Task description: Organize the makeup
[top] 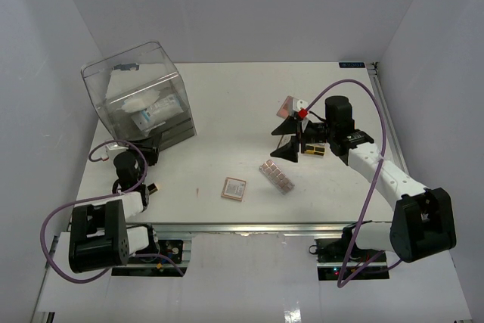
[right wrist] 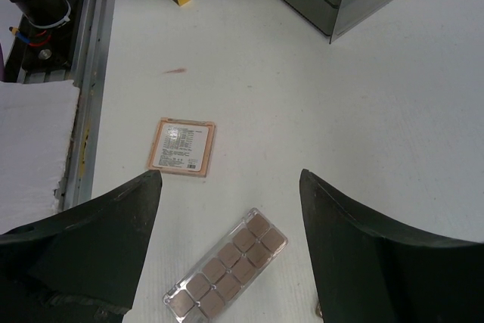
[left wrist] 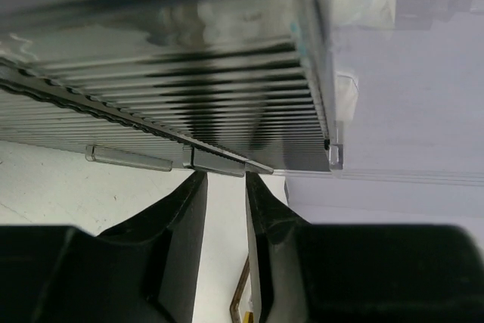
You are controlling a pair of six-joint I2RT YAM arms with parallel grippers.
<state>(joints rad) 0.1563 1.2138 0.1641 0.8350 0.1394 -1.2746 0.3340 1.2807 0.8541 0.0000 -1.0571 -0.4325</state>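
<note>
The pink multi-pan strip (right wrist: 227,266) lies on the white table directly below my right gripper (right wrist: 231,175), whose jaws stand wide apart and hold nothing. Left of the strip lies a flat pink palette (right wrist: 181,147). From above, the strip (top: 276,177) and the pink palette (top: 234,187) sit at centre front, near the right gripper (top: 281,141). My left gripper (left wrist: 225,175) has its fingers drawn close, with the tips at a grey drawer handle (left wrist: 215,161) on the clear box (top: 140,96). Whether they clamp it does not show.
A black-gold piece (top: 152,187) lies by the left arm. Another (top: 314,149) is beside the right wrist, with a pink item (top: 286,106) behind it. White-blue packets (top: 155,111) sit inside the box. The table's metal front rail (right wrist: 94,73) runs along the near edge.
</note>
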